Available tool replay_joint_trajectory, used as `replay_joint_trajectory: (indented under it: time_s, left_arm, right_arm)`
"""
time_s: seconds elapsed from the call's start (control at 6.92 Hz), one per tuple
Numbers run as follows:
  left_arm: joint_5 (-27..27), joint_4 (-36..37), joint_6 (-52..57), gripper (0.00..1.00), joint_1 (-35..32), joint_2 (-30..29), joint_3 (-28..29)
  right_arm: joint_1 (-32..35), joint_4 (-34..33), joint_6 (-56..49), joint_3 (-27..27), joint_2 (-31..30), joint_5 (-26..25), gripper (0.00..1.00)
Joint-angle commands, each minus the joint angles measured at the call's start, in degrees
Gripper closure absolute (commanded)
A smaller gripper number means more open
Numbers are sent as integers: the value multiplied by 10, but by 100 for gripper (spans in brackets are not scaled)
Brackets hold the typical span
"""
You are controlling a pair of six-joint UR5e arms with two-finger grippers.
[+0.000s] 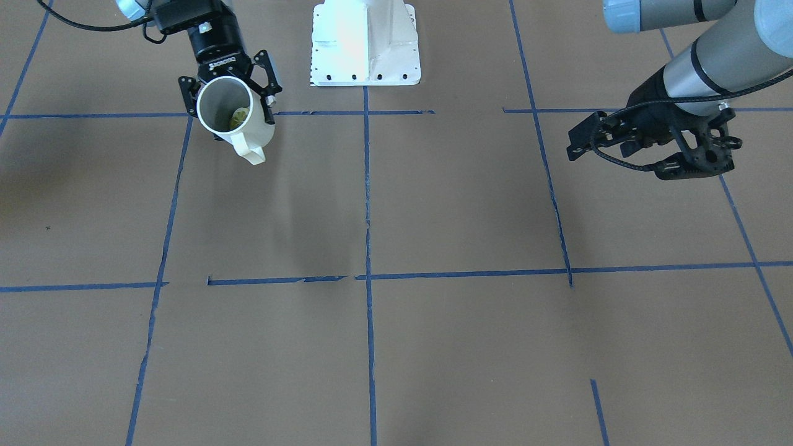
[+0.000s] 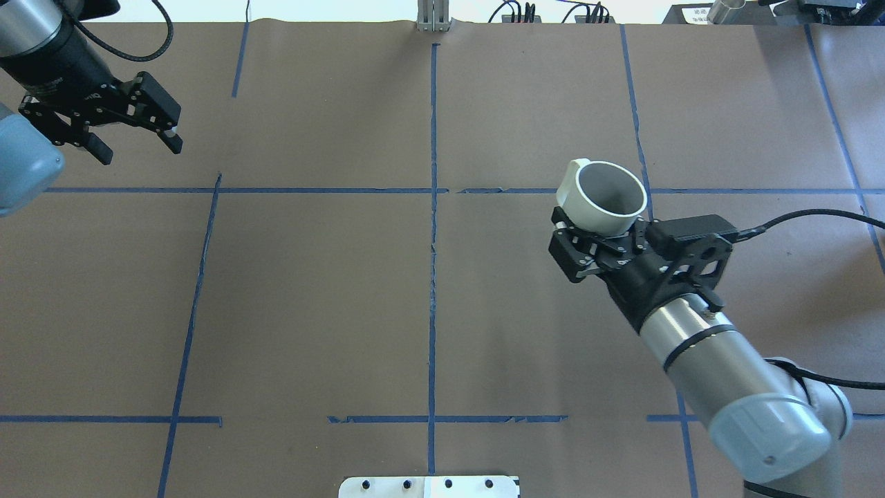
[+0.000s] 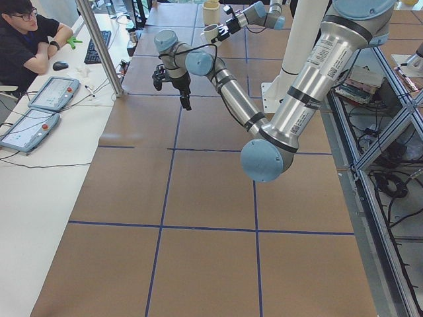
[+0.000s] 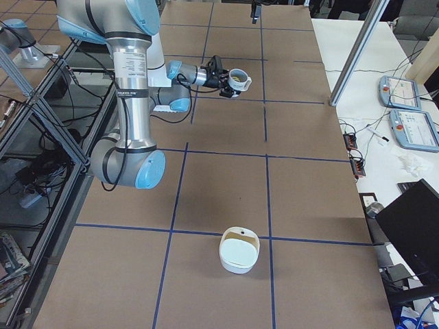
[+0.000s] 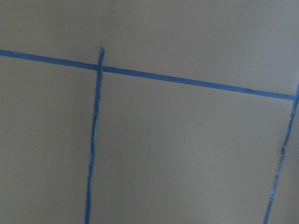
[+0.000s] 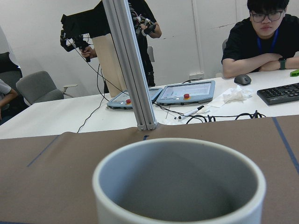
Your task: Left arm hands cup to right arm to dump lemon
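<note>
Right arm [image 2: 712, 360] is reaching in from 4 o'clock in the overhead view. Right gripper [image 2: 600, 234] is clamping the cup [image 2: 608, 207] low on its body, one finger on each side. It is holding the cup clear of the table [image 2: 311, 297], at about 2 o'clock from the table's middle. Cup is tilting, with the mouth up and leaning away from the robot. Handle is pointing to 10 o'clock in this view.

In the front-facing view the lemon [image 1: 239, 118] is lying inside the cup, against the wall at 4 o'clock of the mouth. Right wrist view is showing only rim and grey inside; lemon cannot be made out there.

Left arm [image 2: 34, 34] is coming in at 10 o'clock, well apart from the cup. Left gripper [image 2: 135, 146] is hanging over the table with jaws spread wide, gripping nothing. Left wrist view is showing brown paper and blue tape lines [image 5: 187, 81].

Right-side view: a white tub [image 4: 240, 252] is sitting on the table at 6 o'clock, over a tape line, far from both grippers. An operator [image 3: 26, 39] is sitting at the side desk.
</note>
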Motion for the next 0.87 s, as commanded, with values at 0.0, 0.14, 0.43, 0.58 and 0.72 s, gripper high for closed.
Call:
replay_joint_trajectory:
  time_s: [0.0, 0.14, 0.43, 0.58, 0.72]
  left_arm:
    - [15, 0, 121, 0, -33, 73, -14]
    - [18, 0, 197, 0, -65, 114, -22]
    - [51, -6, 302, 0, -129, 182, -22]
    - [55, -6, 302, 0, -131, 185, -22]
    - [56, -5, 301, 0, -131, 185, -22]
  right_arm:
    - [12, 125, 0, -6, -96, 2, 100]
    - [16, 180, 0, -20, -121, 2, 100]
    - [25, 280, 1, -62, -152, 6, 100]
    - [34, 316, 26, -77, -172, 7, 100]
    - [69, 402, 38, -131, -196, 42, 100]
